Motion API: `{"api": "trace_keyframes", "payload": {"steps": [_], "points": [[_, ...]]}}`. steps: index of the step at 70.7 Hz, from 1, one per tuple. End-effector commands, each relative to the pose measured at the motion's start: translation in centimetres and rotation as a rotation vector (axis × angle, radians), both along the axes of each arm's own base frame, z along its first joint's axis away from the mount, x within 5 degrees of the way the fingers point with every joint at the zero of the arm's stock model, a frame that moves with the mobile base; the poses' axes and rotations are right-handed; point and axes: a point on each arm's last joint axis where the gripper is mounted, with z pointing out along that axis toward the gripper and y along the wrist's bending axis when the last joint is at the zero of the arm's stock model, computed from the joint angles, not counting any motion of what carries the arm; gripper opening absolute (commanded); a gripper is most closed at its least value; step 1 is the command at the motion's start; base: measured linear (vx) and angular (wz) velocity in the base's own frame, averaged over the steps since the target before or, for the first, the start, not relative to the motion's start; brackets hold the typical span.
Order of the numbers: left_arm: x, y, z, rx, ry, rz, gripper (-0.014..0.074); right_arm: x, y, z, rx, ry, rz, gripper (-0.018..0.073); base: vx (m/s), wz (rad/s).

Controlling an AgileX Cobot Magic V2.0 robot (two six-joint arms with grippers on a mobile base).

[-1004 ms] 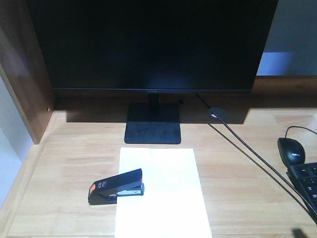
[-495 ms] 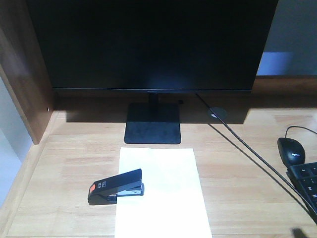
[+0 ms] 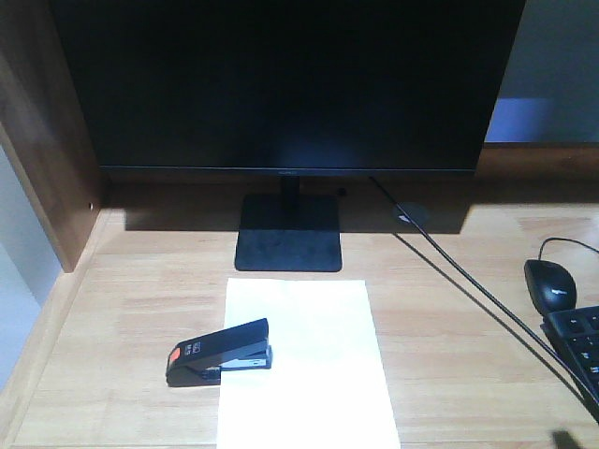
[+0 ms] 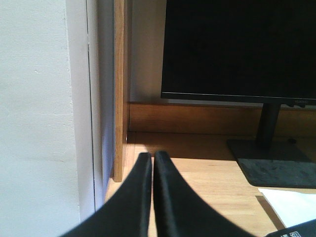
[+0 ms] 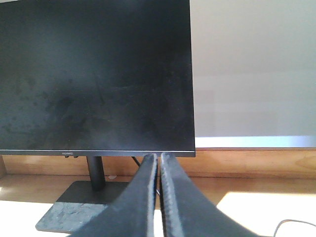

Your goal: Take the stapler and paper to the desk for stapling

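The black stapler (image 3: 220,351) with an orange-red patch lies on the light-wood desk (image 3: 122,309), its right end over the left edge of the white paper (image 3: 314,374). The paper lies flat in front of the monitor stand. In the left wrist view my left gripper (image 4: 152,156) is shut on nothing, above the desk's left side near the brown side panel (image 4: 119,89); a corner of the paper (image 4: 291,205) and a sliver of the stapler (image 4: 302,231) show at lower right. My right gripper (image 5: 159,157) is shut and empty, facing the monitor.
A large black monitor (image 3: 285,84) on a flat base (image 3: 288,234) stands at the back. A black cable (image 3: 468,281) runs diagonally to the right. A black mouse (image 3: 552,285) and a keyboard corner (image 3: 580,346) sit at the right edge. A brown side panel (image 3: 42,140) bounds the left.
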Motion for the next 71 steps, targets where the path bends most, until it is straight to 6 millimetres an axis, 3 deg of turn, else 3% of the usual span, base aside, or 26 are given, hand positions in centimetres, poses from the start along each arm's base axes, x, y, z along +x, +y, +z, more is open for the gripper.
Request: {"api": "trace_keyframes", "payload": {"steps": [1,47,58,71], "points": [[0.0,0.0,0.0,-0.008,-0.070,0.004,-0.0007,-0.1,0.2,1.0,-0.008,-0.034,0.024,-0.0005,0.00,0.00],[0.0,0.0,0.0,-0.008,-0.070,0.004,-0.0007,0.0,0.0,0.9,-0.033,-0.025,0.000,-0.0005,0.00,0.00],[0.0,0.0,0.0,-0.008,-0.070,0.004,-0.0007,0.0,-0.2,0.3,-0.013,0.045,-0.028,-0.0005,0.00,0.00],[0.0,0.0,0.0,-0.008,-0.070,0.004,-0.0007,0.0,0.2,0.0,-0.113,0.062,0.017,-0.0005,0.00,0.00]]}}
